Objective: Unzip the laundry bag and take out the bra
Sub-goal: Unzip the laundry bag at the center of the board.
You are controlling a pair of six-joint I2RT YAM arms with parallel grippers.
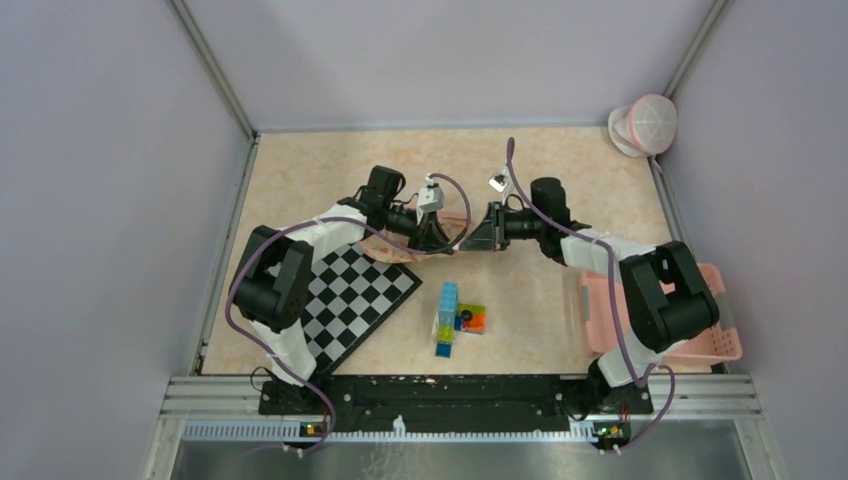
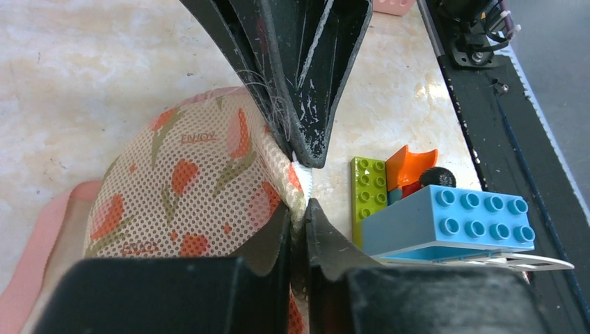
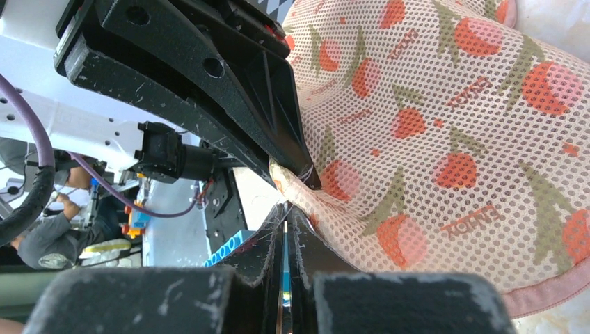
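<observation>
Tightly, laundry bag (image 2: 195, 174) edge, left hand (image 2: 299, 210) pinching

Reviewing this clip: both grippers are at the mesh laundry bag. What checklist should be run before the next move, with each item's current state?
1. The left gripper pinches the edge of the laundry bag: ok, fingers closed on the mesh.
2. The right gripper is shut: ok.
3. The right gripper holds the zipper pull: cannot tell, pull not visible.
4. Bag unzipped: cannot tell, no opening shows.
5. Bra out of the bag: not ok, none in view.
6. Toy bricks clear of the bag: ok, apart beside it.
</observation>
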